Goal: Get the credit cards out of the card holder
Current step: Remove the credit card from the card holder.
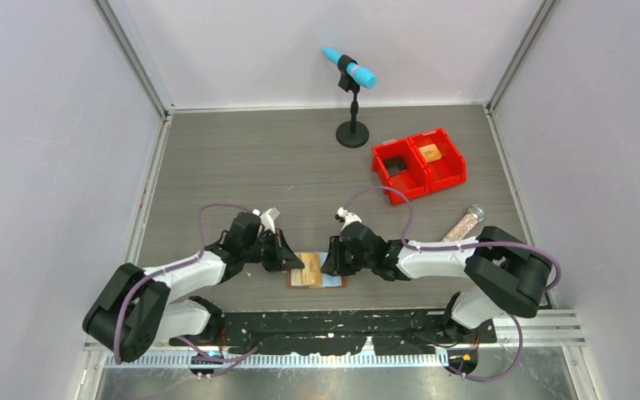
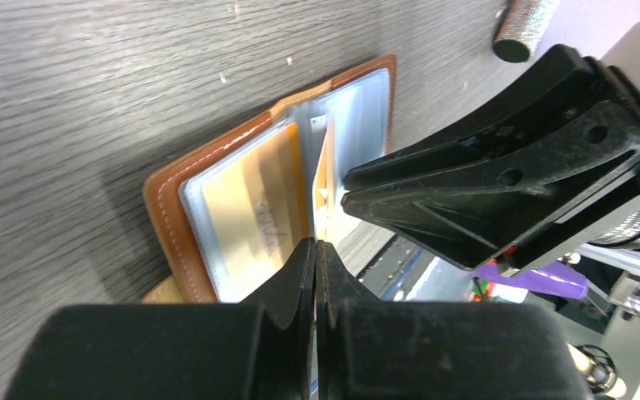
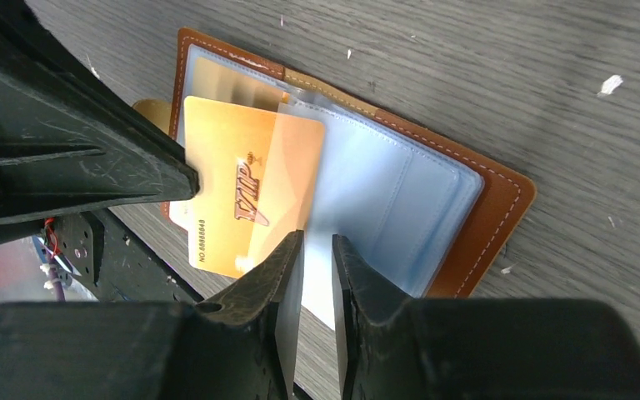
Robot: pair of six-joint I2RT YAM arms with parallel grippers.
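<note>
The brown card holder (image 1: 317,277) lies open on the table between my two grippers, pale blue sleeves up; it also shows in the left wrist view (image 2: 167,208) and the right wrist view (image 3: 492,217). My left gripper (image 1: 287,254) (image 2: 315,248) is shut on the edge of a gold VIP card (image 3: 233,192) that sticks partly out of a sleeve; the card stands edge-on in the left wrist view (image 2: 325,162). My right gripper (image 1: 330,258) (image 3: 317,250) has its jaws nearly together, held over a pale blue sleeve (image 3: 383,192). Another gold card (image 2: 250,208) sits in a sleeve.
Two joined red bins (image 1: 418,162) stand at the back right, one holding a small tan item. A black stand with a blue microphone (image 1: 352,100) is at the back centre. A glittery tube (image 1: 463,223) lies behind my right arm.
</note>
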